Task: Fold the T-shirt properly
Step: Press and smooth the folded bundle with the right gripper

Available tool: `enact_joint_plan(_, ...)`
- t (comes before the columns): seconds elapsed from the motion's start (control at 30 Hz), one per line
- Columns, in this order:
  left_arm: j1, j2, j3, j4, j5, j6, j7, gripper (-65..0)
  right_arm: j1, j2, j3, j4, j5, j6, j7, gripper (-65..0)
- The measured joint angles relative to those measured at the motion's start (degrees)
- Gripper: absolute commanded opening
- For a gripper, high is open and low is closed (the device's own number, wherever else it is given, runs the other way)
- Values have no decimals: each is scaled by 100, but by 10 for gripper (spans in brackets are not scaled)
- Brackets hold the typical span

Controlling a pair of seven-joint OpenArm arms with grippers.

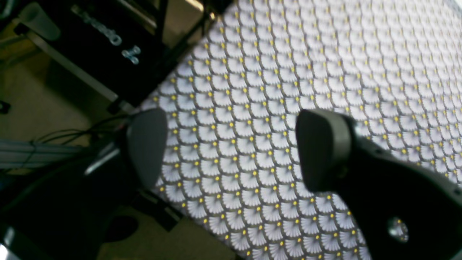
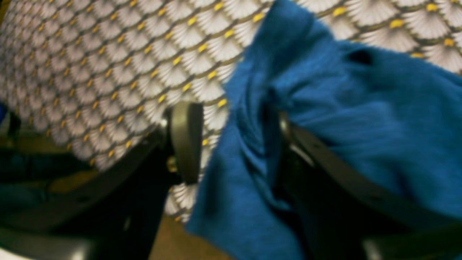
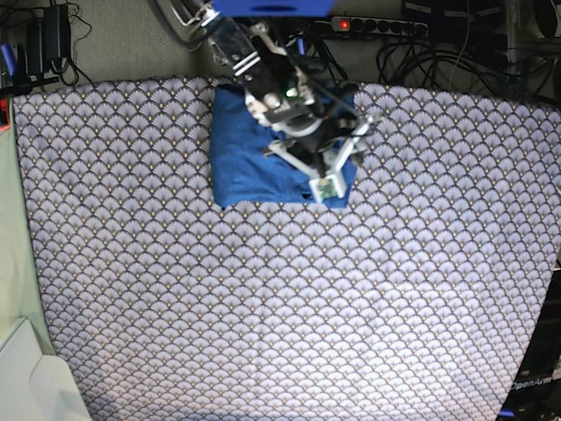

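The T-shirt [image 3: 254, 162] lies in the base view as a folded blue bundle at the far edge of the tablecloth [image 3: 280, 298], left of centre, with the right arm over its right part. In the right wrist view we see the right gripper [image 2: 231, 144] with jaws apart, blue cloth lying below the fingers [image 2: 186, 141]. In the left wrist view we see the left gripper [image 1: 231, 150] spread wide above bare tablecloth, holding nothing.

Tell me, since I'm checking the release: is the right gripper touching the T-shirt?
Not touching. In the right wrist view the T-shirt lies on the table below the right gripper; the jaws stand apart.
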State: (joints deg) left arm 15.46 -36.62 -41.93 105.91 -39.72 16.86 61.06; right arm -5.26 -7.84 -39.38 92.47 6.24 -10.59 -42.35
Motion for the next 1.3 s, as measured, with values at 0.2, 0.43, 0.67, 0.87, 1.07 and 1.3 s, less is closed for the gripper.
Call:
enact_joint_plan(0.2,-11,-2,-4,0,4,2,2,-104,85,46,-640,223,-7,15,55,-352)
enact_joint_plan(0.43,-9,-4,-4,-2,2,2,4,-104,352,439,-551,863,28,26,509,-365)
enact_joint_plan(0.67,4,2,-7,11,0,2,46,-104,313,817,619,846,66,22,476,-583)
enact_joint_plan(0.87,13,0,-9,11,-2,0,48,-104,-28,876,1097,848,22,20,487,-650)
enact_joint_plan(1.07,9,7,-9,11,4,0,46,-105,-374,831,1091,846,22,20,487,-650)
enact_joint_plan(1.3,17,11,-9,11,4,2,46,-105,-501,1040,227,713,7,22,450,-650)
